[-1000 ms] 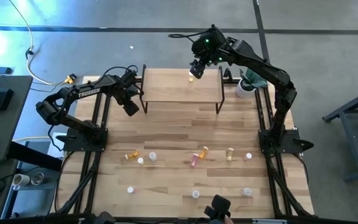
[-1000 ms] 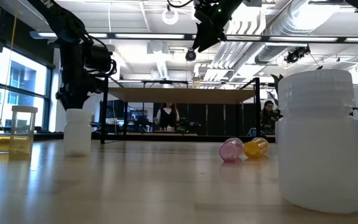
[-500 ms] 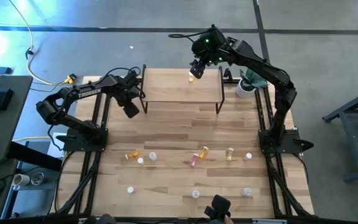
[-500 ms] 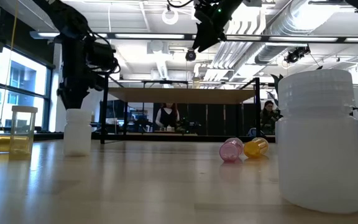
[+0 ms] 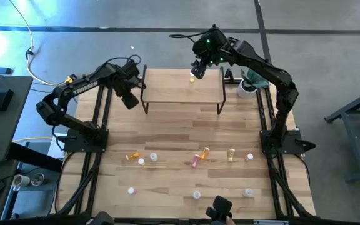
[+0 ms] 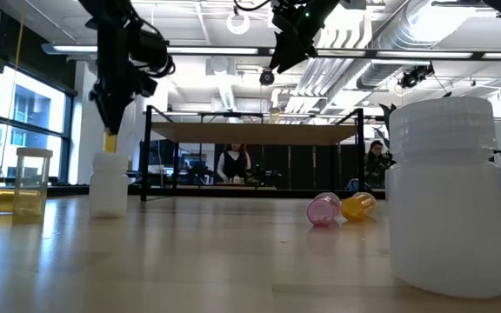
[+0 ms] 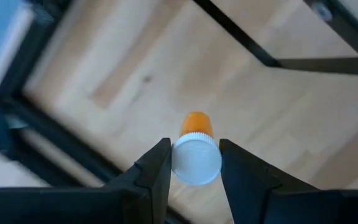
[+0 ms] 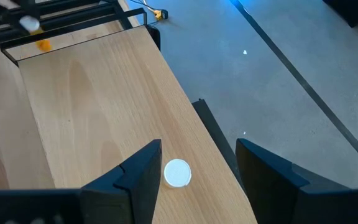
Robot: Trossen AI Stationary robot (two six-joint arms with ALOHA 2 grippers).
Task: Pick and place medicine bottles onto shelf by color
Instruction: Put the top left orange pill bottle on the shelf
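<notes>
Loose bottles (image 5: 199, 156) litter the desk's (image 5: 167, 131) near side as the left gripper (image 7: 194, 163), fingers clamped on an orange bottle (image 7: 196, 124), should clear the shelf (image 5: 174, 94) edge before lowering; beyond, the right gripper (image 8: 194, 165) hangs open over a placed bottle (image 8: 178, 173).

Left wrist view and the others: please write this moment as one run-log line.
left gripper: jaws shut on orange white-capped bottle, near light-wood shelf | right gripper: jaws open above white-capped bottle on shelf
</notes>
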